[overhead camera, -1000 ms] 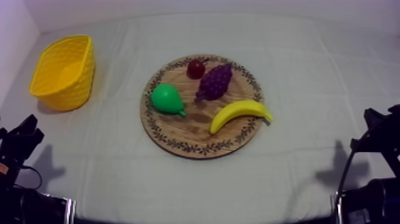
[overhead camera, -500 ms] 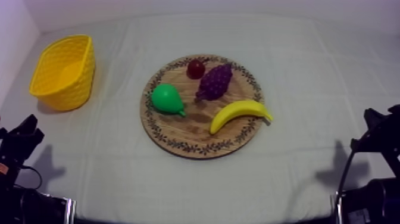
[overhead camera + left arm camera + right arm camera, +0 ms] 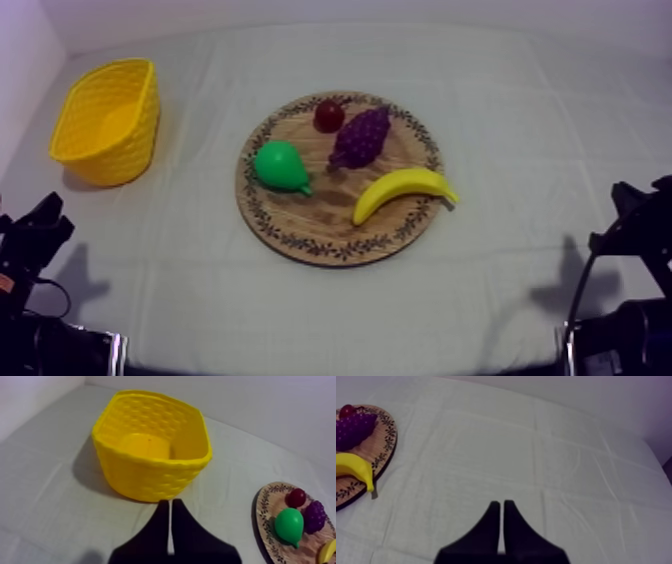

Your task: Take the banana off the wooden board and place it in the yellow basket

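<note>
Right, pick not started: left claw (image 3: 170, 528) and right claw (image 3: 501, 526) both sit low at their own sides of the counter (image 3: 520, 130), each clenched on nothing, fingers pressed into a wedge. The banana (image 3: 403, 192) lies on the wooden board (image 3: 305, 218), at its right side, one tip poking just past the rim. The yellow basket (image 3: 125, 155) is well apart, at the counter's far left.

Likely risks:
- The banana is curved and probably slick, so a grip off its middle may let it twist or squirt out.
- The grapes (image 3: 360, 137) sit just beside it, so a wide or skewed approach could knock them.
- A left-arm reach has to pass the pear (image 3: 280, 166).
- A right-arm pick means a long carry across the board, with a drop risk on the way.
- Pressing on the overhanging tip could tip or shift the banana.
</note>
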